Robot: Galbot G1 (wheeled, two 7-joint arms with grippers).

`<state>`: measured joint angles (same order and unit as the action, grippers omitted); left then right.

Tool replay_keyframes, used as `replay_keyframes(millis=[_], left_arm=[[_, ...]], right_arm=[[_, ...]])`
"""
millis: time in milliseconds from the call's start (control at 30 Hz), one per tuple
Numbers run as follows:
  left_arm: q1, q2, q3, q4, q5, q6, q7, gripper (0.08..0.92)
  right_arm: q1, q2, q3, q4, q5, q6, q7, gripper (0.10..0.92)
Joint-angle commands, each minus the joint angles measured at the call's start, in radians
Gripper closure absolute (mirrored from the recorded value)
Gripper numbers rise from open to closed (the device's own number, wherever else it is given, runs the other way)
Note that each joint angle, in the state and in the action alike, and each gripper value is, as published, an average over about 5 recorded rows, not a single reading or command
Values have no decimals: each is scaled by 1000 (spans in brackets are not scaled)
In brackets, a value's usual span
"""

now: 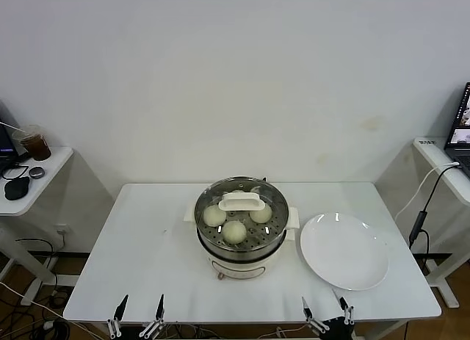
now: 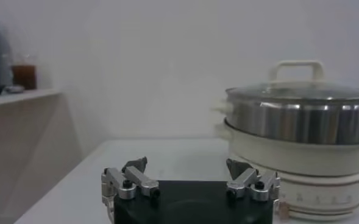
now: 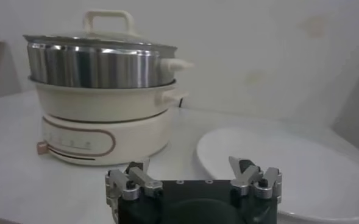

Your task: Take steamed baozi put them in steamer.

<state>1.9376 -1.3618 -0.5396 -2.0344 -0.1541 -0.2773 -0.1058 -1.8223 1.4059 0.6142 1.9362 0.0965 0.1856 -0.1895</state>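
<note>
The steamer (image 1: 220,261) stands mid-table, a shiny steel pot on a white base, also seen in the left wrist view (image 2: 301,125) and the right wrist view (image 3: 94,67). Its glass lid (image 1: 220,192) with a white handle sits on top. Through the glass I see steamed baozi (image 1: 214,215) (image 1: 234,230) (image 1: 261,213) on the perforated tray. My left gripper (image 1: 141,303) (image 2: 187,164) hovers at the table's front edge, open and empty, short of the steamer. My right gripper (image 1: 323,305) (image 3: 186,164) is open and empty at the front edge, in front of the plate.
A bare white plate (image 1: 344,250) (image 3: 301,164) lies right of the steamer. A side table on the left holds a cup of dark drink (image 1: 34,143) and black items (image 1: 16,187). A desk with a laptop (image 1: 461,127) and a hanging cable (image 1: 420,226) is on the right.
</note>
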Motion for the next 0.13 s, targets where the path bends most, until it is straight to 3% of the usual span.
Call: replay_keyframes(millis=[33, 133], left_arm=[[31, -19, -49, 35, -14, -37, 37, 177], [29, -17, -54, 36, -13, -33, 44, 177]], right_arm=[[-15, -8, -2, 9, 10, 2, -1, 203], [-14, -3, 4, 1, 1, 25, -4, 203]])
